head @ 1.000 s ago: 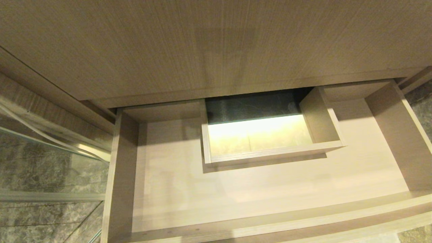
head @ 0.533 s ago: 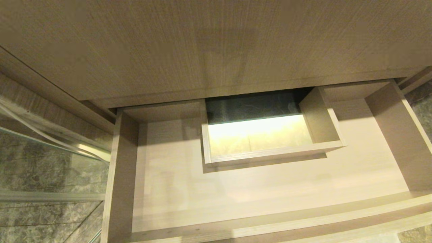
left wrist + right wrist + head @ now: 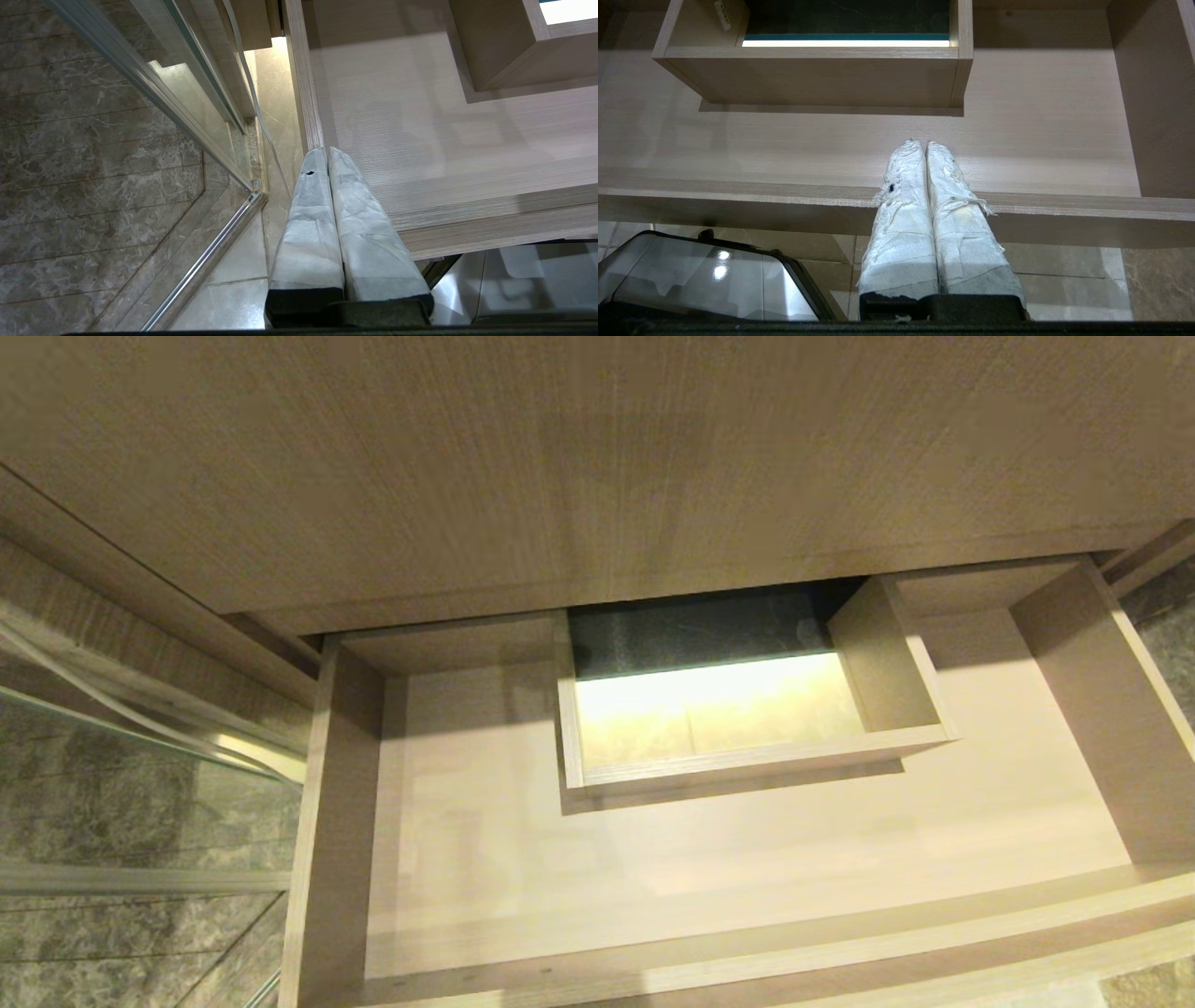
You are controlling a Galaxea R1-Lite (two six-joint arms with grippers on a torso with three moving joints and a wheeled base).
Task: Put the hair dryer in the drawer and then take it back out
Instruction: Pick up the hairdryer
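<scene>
Drawer (image 3: 747, 859) stands pulled out, filling the centre and lower part of the head frame; floor of the drawer is bare light wood grain. Boxed cutout (image 3: 747, 761) sits at the upper middle of the drawer, its inside lit bright yellow toward the front and dark behind. Taller wood-grain panel (image 3: 597, 457) spans the top of the head frame above the drawer. Hair dryer: not seen in any of the three views, neither in the drawer nor in either set of fingers.

Left gripper (image 3: 327, 151): white-wrapped fingers (image 3: 308, 224) clenched together, nothing between them. In the left wrist view the tips point at the drawer's side wall (image 3: 303, 93), near the front corner. Glass panel with a metal frame (image 3: 154, 88) runs across the left of that frame, over marbled floor tile (image 3: 93, 186); a thin white cord (image 3: 261, 121) runs down between glass and drawer.

Right gripper (image 3: 924, 144): wrapped fingers (image 3: 957, 224) clenched together, empty, frayed at the wrapping. In the right wrist view they point across the drawer's front edge (image 3: 738, 196), tips over the bare floor, cutout box above them in frame. A glossy dark-rimmed part (image 3: 705, 275) sits at the lower left of that frame.

Neither arm shows in the head view.
</scene>
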